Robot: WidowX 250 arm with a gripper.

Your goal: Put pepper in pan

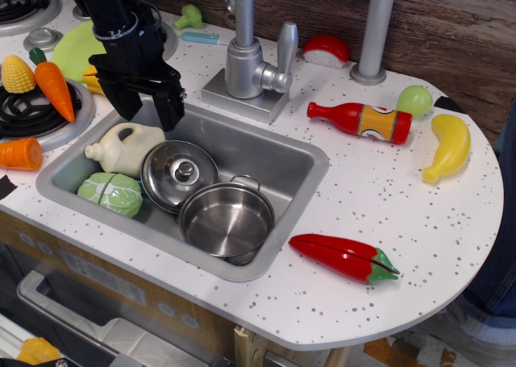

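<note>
The pepper [345, 258] lies flat on the speckled worktop [387, 198], just right of the sink [302, 181], its green stem tip pointing right. The pan [226, 218] sits empty inside the sink at its near right corner, touching a domed lid [179, 172]. Left of the lid lie a green cabbage [111, 193] and a cream jug [123, 148]. The gripper [147, 101] hangs open and empty over the sink's far left edge, well apart from the pepper.
</note>
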